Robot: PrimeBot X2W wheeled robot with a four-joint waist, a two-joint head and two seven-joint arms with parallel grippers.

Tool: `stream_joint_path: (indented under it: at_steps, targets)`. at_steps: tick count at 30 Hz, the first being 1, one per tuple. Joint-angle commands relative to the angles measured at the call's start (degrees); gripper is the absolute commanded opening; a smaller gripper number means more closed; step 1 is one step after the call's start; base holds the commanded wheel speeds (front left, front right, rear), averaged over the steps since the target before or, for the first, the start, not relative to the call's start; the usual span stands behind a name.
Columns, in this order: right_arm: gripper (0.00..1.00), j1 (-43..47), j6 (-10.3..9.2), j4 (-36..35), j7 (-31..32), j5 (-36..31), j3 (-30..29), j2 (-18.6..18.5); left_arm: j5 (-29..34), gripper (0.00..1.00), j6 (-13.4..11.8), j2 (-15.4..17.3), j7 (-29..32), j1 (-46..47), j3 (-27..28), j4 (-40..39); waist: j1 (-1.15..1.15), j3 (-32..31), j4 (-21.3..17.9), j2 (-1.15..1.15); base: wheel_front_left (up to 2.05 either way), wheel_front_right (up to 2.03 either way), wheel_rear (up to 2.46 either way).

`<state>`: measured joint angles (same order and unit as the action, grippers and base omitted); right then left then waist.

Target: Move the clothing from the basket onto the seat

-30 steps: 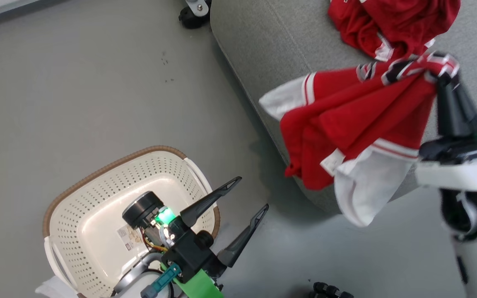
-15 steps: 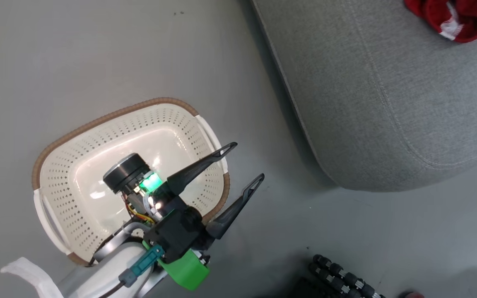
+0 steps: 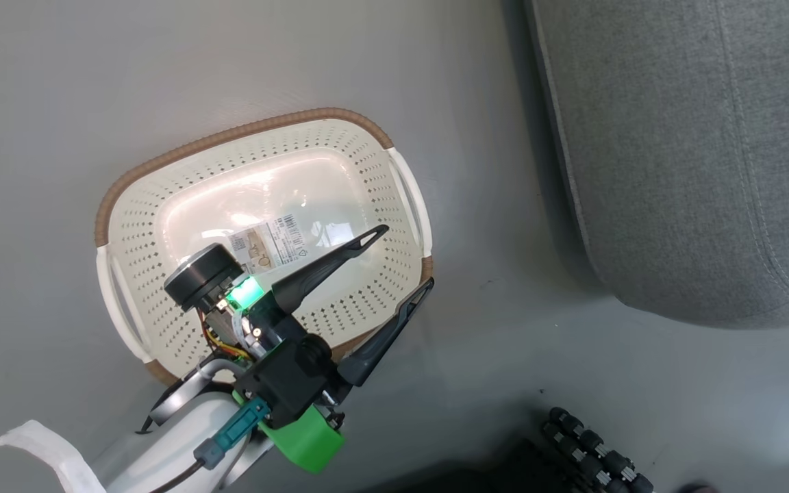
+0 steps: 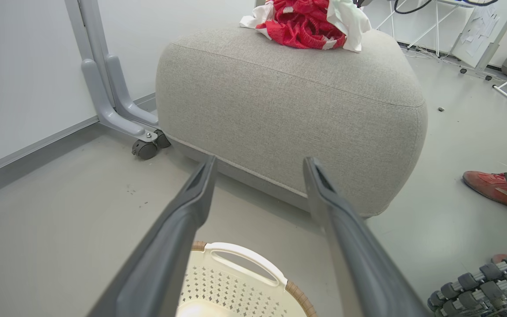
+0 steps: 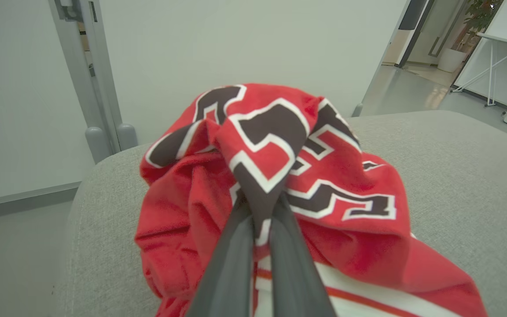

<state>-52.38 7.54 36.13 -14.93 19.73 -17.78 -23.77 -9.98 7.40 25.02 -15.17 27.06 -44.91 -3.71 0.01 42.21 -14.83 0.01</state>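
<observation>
- Head view: the basket stands on the grey floor, well apart from the seat at upper right. A printed label lies on the basket's pale bottom.
- Head view, continued: the left hand hovers over the basket's near right corner, its two dark fingers spread wide. The hand's body and wrist cover part of the basket's near wall. A row of black ribbed rollers sits at the lower right edge.
- Left wrist view: the wide-spread fingers frame the seat's rounded front face. The basket's white handle and brown rim lie below, between the fingers.
- Left wrist view, continued: a heap of clothing rests on top of the seat, at its far side. A grey stand leg with a caster stands just beside the seat's left corner. A person's red shoe is on the floor to the right.
- Right wrist view: the right hand is closed narrow, pinching a fold of a red jersey with black-and-white lettering. The bunched jersey hangs over the seat's top and hides much of it. A pale wall and a grey post stand behind.
</observation>
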Motion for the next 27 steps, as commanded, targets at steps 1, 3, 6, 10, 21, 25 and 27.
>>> stream_joint_path:
  at_steps: [1,3,6,10,21,25,27]
  targets:
    - [0.36,0.97,-0.11,-0.31,-0.32,0.48,-2.33,0.71,0.21,1.0,0.17,-0.24,0.05,0.63,0.14,-0.1,-0.01,-0.51,0.96,-0.01,0.0,0.0,0.0]
    - [1.0,2.56,-0.11,-2.05,-0.31,-0.15,-4.92,2.39,-0.2,1.0,0.17,-0.62,0.05,0.15,0.36,0.11,-0.01,-1.4,1.15,-0.01,0.0,0.0,0.0]
    - [1.0,6.15,-0.11,-6.27,-0.3,-1.98,-7.84,5.43,-2.07,1.0,0.17,-1.9,0.05,-1.2,0.94,1.07,-0.01,-3.37,1.33,-0.01,0.0,0.0,0.0]
    - [1.0,13.46,-0.11,-12.59,-0.31,-5.0,-7.93,9.1,-3.79,1.0,0.17,-3.86,0.03,-1.95,1.42,3.23,-0.01,-7.16,1.98,-0.01,0.0,0.0,0.0]
    - [1.0,35.68,-0.11,-22.69,-0.33,-10.4,4.92,14.94,-5.79,1.0,-0.9,-13.4,0.04,-10.68,11.31,9.87,-0.01,-23.69,8.26,-0.01,0.0,0.0,0.0]
    - [1.0,41.23,-0.11,-22.27,-0.33,-10.77,12.55,16.15,-5.94,1.0,-0.75,-16.11,0.04,-15.5,15.71,12.62,-0.01,-30.55,10.84,-0.01,0.0,0.0,0.0]
    - [1.0,43.64,-0.11,-21.59,-0.33,-10.31,16.2,16.82,-6.16,1.0,-0.81,-17.48,0.04,-18.36,18.23,13.67,-0.01,-34.01,12.14,-0.01,0.0,0.0,0.0]
